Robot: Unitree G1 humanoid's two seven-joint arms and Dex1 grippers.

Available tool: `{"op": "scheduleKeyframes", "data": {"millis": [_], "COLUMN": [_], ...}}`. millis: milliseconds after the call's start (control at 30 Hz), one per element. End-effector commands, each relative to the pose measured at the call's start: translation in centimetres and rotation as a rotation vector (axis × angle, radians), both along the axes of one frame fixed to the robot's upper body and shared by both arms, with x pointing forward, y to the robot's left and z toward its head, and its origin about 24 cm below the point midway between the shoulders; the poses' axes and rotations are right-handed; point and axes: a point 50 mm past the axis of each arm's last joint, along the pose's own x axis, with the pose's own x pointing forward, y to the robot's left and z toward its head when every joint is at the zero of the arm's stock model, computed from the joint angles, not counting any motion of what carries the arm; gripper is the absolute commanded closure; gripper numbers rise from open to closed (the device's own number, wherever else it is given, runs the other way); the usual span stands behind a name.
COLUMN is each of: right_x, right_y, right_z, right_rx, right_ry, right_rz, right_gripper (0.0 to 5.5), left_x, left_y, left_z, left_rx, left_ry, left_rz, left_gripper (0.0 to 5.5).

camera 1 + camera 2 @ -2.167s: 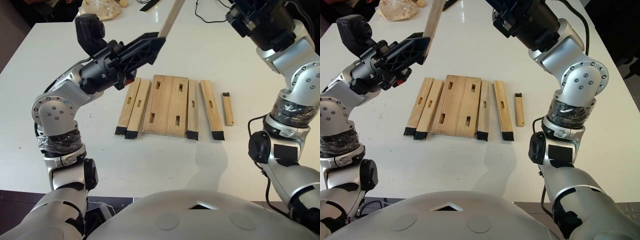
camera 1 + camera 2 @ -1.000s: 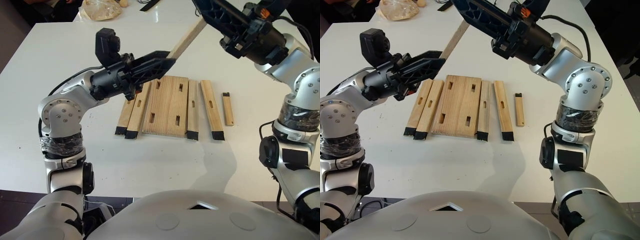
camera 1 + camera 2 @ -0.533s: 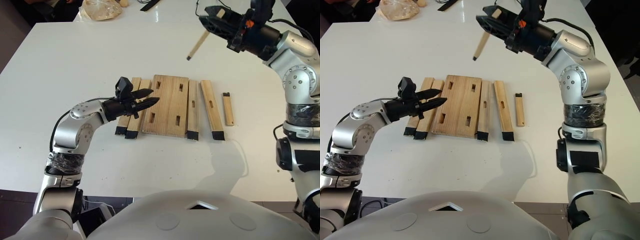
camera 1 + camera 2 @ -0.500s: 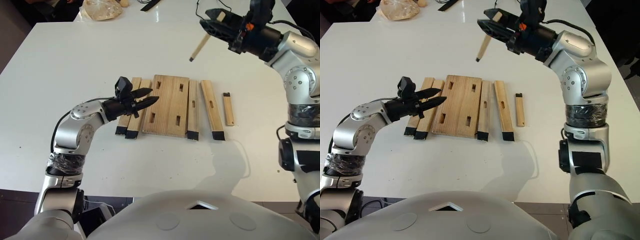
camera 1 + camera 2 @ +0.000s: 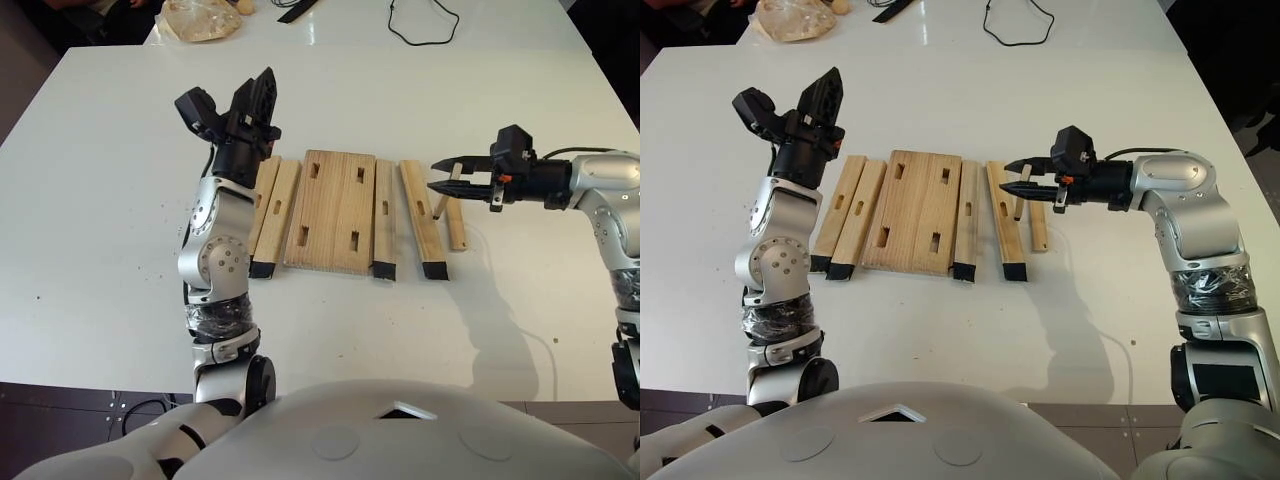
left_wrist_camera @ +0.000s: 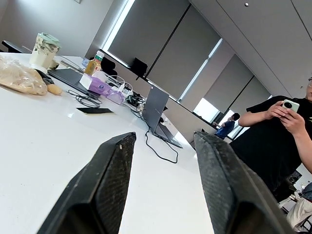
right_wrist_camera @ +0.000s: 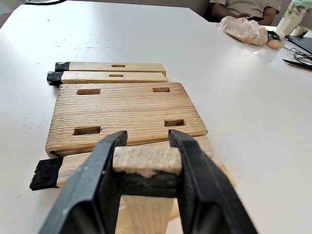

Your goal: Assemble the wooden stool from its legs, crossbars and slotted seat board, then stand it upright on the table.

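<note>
Nothing is joined yet: the slotted seat board (image 5: 330, 210) lies flat in the middle of the tabletop (image 5: 120, 130), with two legs (image 5: 272, 212) just beside it on the side toward the left edge and two more legs (image 5: 403, 215) on the side toward the right edge. I judge the task to be at its first step, fetching a crossbar for a leg.

The right claw (image 5: 435, 176) hangs low over the parts nearest the right edge, clamped on one end of a crossbar (image 5: 439, 206). The stick slants down between the outermost leg and a second crossbar (image 5: 456, 225) lying flat beside it (whether its lower end touches the tabletop, I cannot tell). In the right wrist view both fingers (image 7: 105, 161) press flat on the bar's sides.

The left claw (image 5: 258, 82) points upward above the legs on the left, fingers spread well apart, holding and touching nothing.

The next move probably calls for lining the held bar's end up with a leg's slot. The left claw would need to come down and steady that leg, or the loose piece will likely slide.
</note>
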Motion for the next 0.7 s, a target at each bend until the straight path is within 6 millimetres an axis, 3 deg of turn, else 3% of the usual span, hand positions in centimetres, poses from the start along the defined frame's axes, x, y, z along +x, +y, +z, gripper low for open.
{"op": "scheduleKeyframes", "data": {"millis": [33, 200, 300, 433, 700], "right_x": [-0.3, -0.7, -0.4, 0.3, -0.1], "right_y": [-0.4, -0.2, -0.3, -1.2, -0.2], "right_z": [-0.6, -1.3, -0.2, 0.5, -1.1], "right_rx": [-0.019, -0.002, 0.092, 0.08, 0.055], "right_ry": [0.009, 0.029, 0.019, -0.011, 0.036], "right_rz": [-0.019, -0.02, -0.063, -0.102, -0.035], "right_gripper": [4.16, 4.16, 4.16, 4.16, 4.16], "left_x": [-0.3, 0.1, 0.3, 0.2, 0.1], "left_y": [0.6, 1.3, 1.0, 0.8, 0.5], "left_z": [0.0, 0.0, 0.0, -0.3, -1.3], "left_rx": [0.033, 0.047, 0.054, 0.059, 0.079], "left_ry": [-0.006, -0.009, -0.009, -0.004, 0.025], "left_rz": [-0.025, -0.024, -0.037, -0.043, -0.051], "left_gripper": [3.29, 3.29, 3.29, 3.29, 3.29]}}
